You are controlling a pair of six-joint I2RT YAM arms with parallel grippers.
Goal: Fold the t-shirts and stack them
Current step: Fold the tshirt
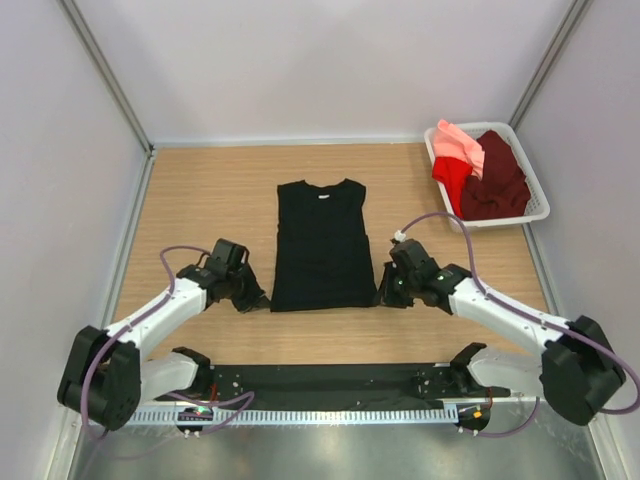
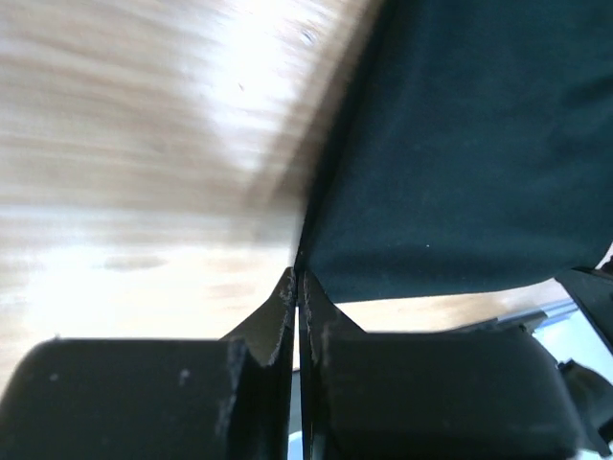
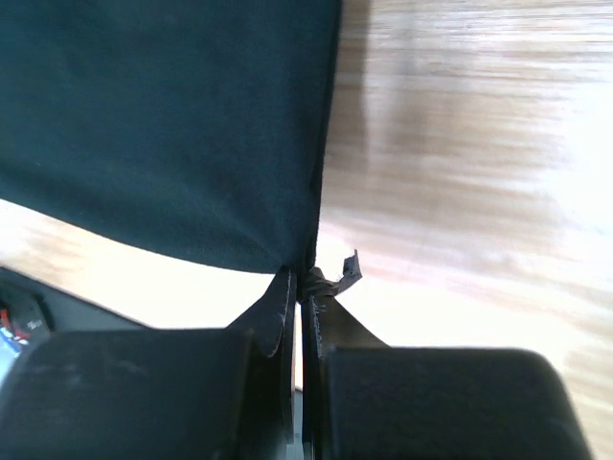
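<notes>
The left gripper (image 2: 297, 285) is pressed all but closed, its dark, ridged fingers meeting at a thin slit. The near left corner of the black shirt (image 2: 479, 144) is pinched at their tips. The right gripper (image 3: 305, 280) is clamped the same way on the near right corner, with a small curl of hem poking out beside its tips. From both grippers the cloth runs away as a smooth, matte, fine-knit sheet with a straight side edge. To the outside of each gripper lies the pale wood-grain counter (image 1: 210, 200), glossy where the light hits it.

From above, the black shirt lies flat between the two grippers and beyond them. It forms a tall, narrow rectangle with the sleeves folded in and the neckline at the far end. A small white label (image 1: 322, 196) sits near the neckline.

Farther off, beyond and to the right of the right gripper, a white slatted basket (image 1: 537, 200) holds three crumpled shirts. The maroon shirt (image 1: 497, 180) fills its right part and the red shirt (image 1: 452, 180) hangs at its near left. The pink shirt (image 1: 462, 148) lies on top at the far left, over the rim.
</notes>
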